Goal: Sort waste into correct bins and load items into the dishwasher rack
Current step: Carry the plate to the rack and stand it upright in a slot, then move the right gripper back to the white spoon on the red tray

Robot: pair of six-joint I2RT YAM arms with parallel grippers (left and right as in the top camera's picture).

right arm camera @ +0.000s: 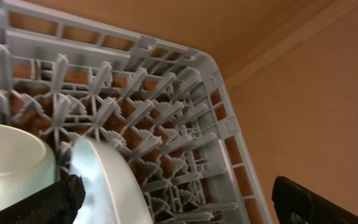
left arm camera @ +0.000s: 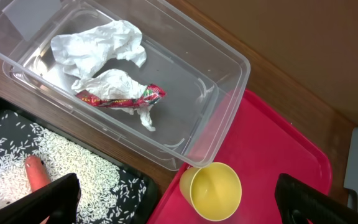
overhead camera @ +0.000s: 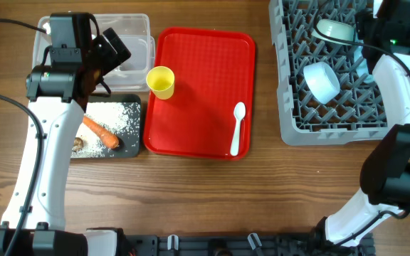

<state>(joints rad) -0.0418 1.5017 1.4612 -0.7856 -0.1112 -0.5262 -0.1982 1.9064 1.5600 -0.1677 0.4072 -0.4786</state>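
Note:
A small yellow cup stands at the left edge of the red tray, with a white spoon at the tray's right. My left gripper is open and empty, over the clear tub. The clear tub holds a crumpled white napkin and a red wrapper. The black tray holds rice, a carrot piece and a brown scrap. The grey rack holds a pale green bowl and a pale blue bowl. My right gripper is open over the rack, beside an upright pale blue plate.
The left arm covers part of the clear tub and the black tray in the overhead view. The right arm runs along the rack's right side. Bare wooden table lies in front of the red tray and the rack.

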